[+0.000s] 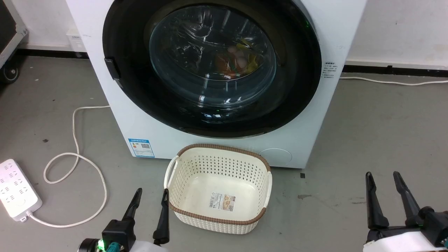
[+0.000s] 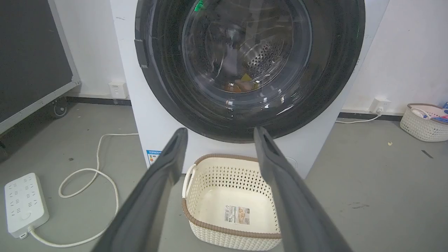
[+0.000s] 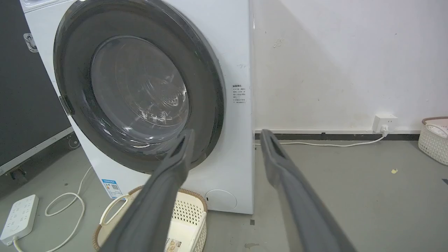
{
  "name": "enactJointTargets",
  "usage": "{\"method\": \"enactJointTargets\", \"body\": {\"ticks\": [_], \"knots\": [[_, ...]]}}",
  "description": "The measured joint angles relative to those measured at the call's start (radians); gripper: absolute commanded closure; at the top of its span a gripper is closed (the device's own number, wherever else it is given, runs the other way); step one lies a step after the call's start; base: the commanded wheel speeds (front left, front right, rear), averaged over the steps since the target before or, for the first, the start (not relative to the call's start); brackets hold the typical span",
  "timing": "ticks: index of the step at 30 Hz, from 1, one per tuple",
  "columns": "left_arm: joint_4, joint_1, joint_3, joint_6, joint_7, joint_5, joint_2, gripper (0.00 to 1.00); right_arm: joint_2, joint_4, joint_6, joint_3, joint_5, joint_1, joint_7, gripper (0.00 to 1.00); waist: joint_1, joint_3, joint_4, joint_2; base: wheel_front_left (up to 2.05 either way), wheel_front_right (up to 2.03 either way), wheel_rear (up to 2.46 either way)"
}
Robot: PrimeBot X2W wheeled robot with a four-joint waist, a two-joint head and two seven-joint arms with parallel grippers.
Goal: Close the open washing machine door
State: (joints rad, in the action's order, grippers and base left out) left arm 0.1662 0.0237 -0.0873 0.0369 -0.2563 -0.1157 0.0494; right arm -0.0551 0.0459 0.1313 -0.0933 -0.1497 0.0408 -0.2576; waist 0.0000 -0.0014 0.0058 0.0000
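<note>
Grey floor [image 1: 367,133], one machine door [image 1: 297,70] seemingly shut, two baskets [image 1: 224,147], left end effector [image 1: 153,190] parted, right end effector [image 1: 382,174] parted

Bright, even indoor light fills all three views, and shadows are soft. White glare streaks cross the glass of the washing machine door [image 1: 210,59], strongest near its 6 o'clock. A broad grey shadow lies on the wall [image 3: 280,87] at the door's 3 o'clock. Both wrist views bow at the edges, and the left gripper [image 2: 220,131] blurs toward 6 o'clock.

The washing machine door [image 1: 297,80] is glossy black around clear glass; the baskets are perforated cream plastic, and the floor [image 1: 385,140] is matt grey.
</note>
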Motion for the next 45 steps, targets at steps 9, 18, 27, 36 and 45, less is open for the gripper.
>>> {"method": "enactJointTargets", "body": {"ticks": [9, 18, 27, 36, 45], "knots": [[-0.002, 0.0, 0.003, 0.001, 0.01, 0.0, 0.0, 1.0, 0.0, 0.001, 0.0, 0.002, 0.001, -0.001, 0.01, 1.0, 0.0001, 0.0, 0.0, 0.0, 0.0, 0.0, 0.0], [-0.013, 0.0, 0.007, 0.0, 0.027, 0.007, 0.0, 1.0, 0.0, 0.001, 0.0, 0.007, 0.01, -0.003, 0.027, 1.0, 0.0002, 0.0, 0.0, 0.0, 0.0, 0.0, 0.0], [-0.027, 0.0, 0.014, -0.003, 0.048, 0.017, 0.0, 1.0, 0.0, 0.0, 0.0, 0.016, 0.02, -0.003, 0.049, 1.0, 0.0001, 0.0, -0.001, -0.0001, 0.0, 0.0, 0.0], [-0.039, 0.0, 0.02, -0.004, 0.068, 0.023, 0.0, 1.0, 0.0, -0.004, 0.0, 0.023, 0.031, -0.004, 0.064, 1.0, 0.0001, 0.0, -0.001, 0.0, 0.0, 0.0, 0.0], [-0.051, -0.001, 0.028, -0.008, 0.086, 0.029, 0.0, 1.0, 0.0, -0.007, 0.0, 0.03, 0.045, -0.005, 0.085, 1.0, 0.0001, 0.001, -0.002, 0.0, 0.0, 0.0, 0.0]]}}
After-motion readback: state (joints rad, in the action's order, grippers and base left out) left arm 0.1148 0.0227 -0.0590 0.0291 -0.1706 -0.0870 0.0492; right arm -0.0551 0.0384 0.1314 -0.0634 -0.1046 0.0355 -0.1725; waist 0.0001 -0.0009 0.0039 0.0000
